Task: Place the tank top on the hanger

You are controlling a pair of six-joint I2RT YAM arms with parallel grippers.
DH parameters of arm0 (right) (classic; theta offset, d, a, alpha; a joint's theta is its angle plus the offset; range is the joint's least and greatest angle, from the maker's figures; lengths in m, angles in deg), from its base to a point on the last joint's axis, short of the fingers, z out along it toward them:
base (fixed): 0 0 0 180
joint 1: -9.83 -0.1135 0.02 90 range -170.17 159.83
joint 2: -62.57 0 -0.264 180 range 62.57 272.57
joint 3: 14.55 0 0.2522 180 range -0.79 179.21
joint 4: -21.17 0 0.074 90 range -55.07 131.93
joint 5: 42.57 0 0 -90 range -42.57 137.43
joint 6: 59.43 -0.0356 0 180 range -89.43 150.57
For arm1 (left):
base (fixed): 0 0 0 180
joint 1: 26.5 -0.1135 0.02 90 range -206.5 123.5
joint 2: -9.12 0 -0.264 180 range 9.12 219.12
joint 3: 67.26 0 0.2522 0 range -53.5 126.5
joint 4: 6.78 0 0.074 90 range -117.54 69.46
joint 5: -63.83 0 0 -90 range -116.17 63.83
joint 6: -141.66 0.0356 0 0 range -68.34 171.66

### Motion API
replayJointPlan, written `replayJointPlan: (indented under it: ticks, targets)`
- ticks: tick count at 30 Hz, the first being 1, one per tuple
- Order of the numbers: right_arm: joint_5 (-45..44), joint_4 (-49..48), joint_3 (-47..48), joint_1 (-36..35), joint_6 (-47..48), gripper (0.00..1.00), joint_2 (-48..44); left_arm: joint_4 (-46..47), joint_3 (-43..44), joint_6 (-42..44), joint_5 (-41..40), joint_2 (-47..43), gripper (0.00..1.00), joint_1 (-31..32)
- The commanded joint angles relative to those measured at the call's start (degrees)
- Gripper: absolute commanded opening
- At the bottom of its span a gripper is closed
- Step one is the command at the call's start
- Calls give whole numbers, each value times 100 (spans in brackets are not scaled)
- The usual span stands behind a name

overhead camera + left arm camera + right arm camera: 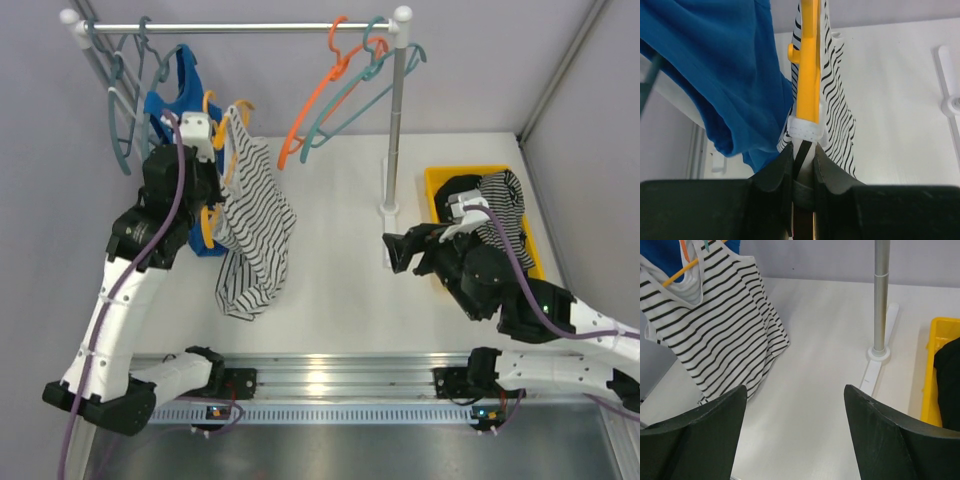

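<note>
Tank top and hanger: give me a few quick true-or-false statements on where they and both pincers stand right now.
1. The left pincer is shut on the hanger. True.
2. The right pincer grips the tank top. False: it is open, empty and apart from the top.
3. The tank top lies in the bin. False: it hangs from the hanger; the bin holds a dark garment.
4. A blue top hangs right beside the tank top. True.
</note>
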Motion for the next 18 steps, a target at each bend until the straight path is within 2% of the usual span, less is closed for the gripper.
replayJointPlan:
  ticks: [1, 10, 18]
  targets:
    - [113, 16, 340, 7, 9, 78, -105, 31, 816, 238, 1082, 281, 0, -627]
    - [289, 42, 534, 7, 149, 77, -53, -602, 2863, 151, 1601, 1345, 0, -760]
    - [412, 51, 674, 7, 211, 77, -52, -901, 3761, 98, 1575, 1916, 0, -804]
